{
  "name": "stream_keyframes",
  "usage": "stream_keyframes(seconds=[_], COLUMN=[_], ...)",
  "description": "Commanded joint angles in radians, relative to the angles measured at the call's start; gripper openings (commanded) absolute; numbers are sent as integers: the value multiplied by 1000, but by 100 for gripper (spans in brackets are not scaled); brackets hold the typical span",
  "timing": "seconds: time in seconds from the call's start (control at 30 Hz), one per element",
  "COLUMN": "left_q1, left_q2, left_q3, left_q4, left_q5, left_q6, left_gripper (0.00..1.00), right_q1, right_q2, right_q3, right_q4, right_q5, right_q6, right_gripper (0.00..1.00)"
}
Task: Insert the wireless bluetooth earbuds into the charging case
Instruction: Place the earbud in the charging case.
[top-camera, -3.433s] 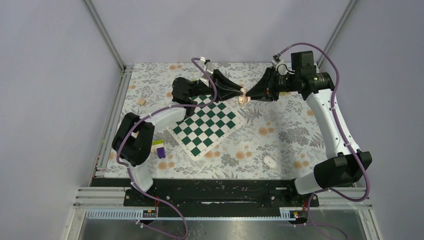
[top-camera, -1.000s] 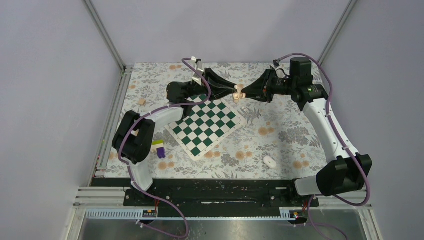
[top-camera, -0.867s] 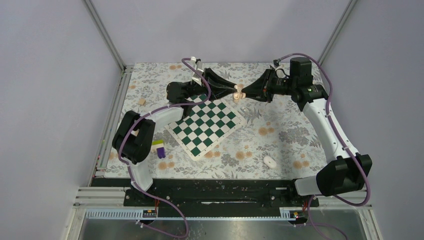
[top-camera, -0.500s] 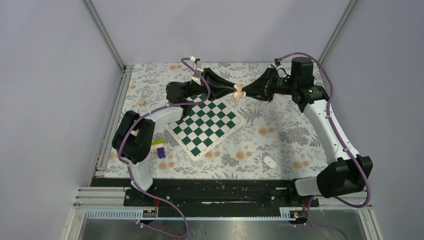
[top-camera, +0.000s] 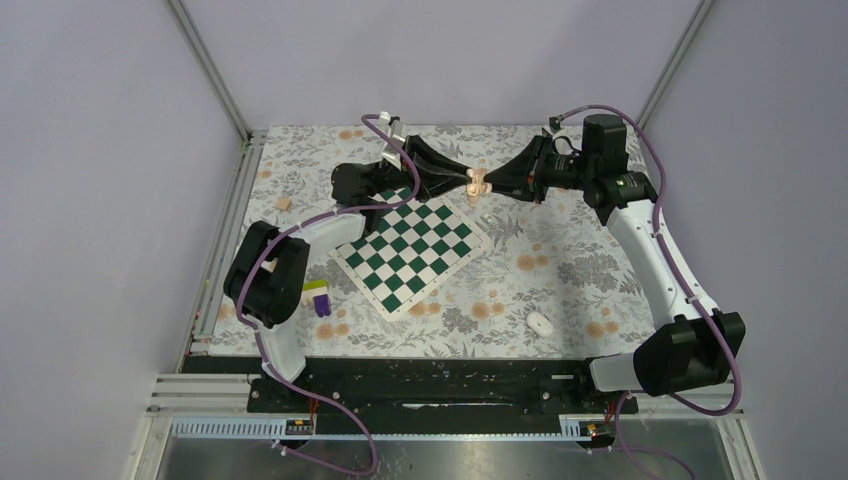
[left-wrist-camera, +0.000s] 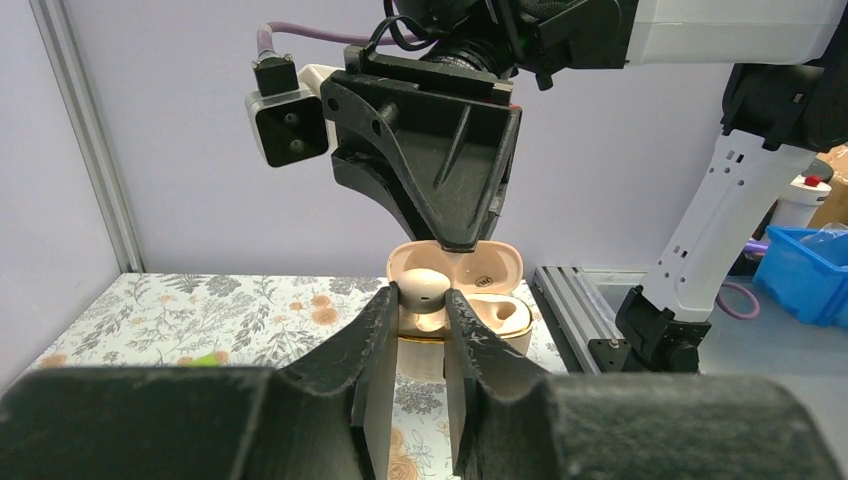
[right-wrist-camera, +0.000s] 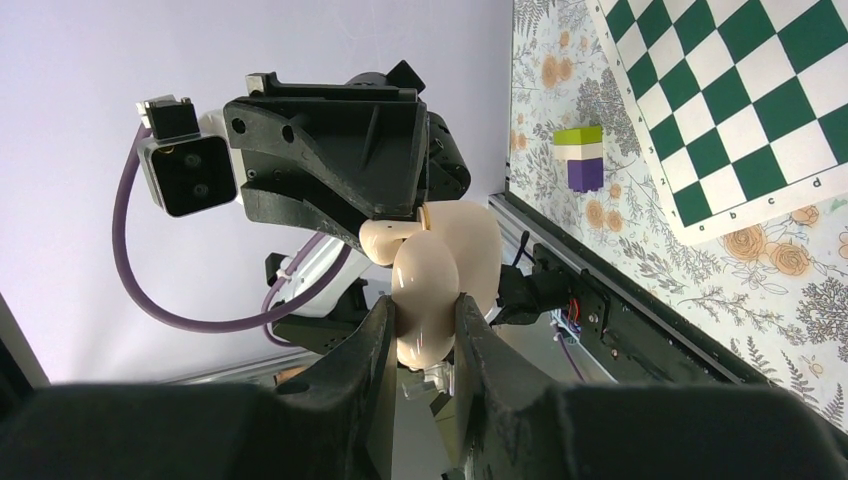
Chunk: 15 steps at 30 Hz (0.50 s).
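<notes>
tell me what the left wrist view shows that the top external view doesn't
Only left wrist: the charging case stands open, with a rounded pale piece seated inside. Only top external: a white earbud lying on the table, the chessboard and a small block stack. Both: left tool and right tool meeting at the case.

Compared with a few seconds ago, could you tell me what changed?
The left gripper with its earbud and the right gripper with the charging case shifted together slightly up and left in the top view, farther from the chessboard. Grips unchanged; the loose white earbud and stacked blocks stayed put.
</notes>
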Motion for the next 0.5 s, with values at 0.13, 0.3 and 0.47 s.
stream_keyframes(seconds=[0.13, 0.3, 0.47], left_q1=[-9, -9, -9], left_q2=[-5, -14, -27], left_q3=[7, 3, 0], left_q4=[13, 13, 14], left_q5=[92, 77, 53], left_q6=[-27, -27, -27], left_gripper=[44, 65, 96], right_q1=[-16, -16, -16], right_q2=[-48, -46, -47], right_q3=[16, 13, 9], right_q4=[140, 122, 108], right_q5=[-12, -6, -2], right_q6=[22, 3, -11], right_gripper=[0, 0, 0])
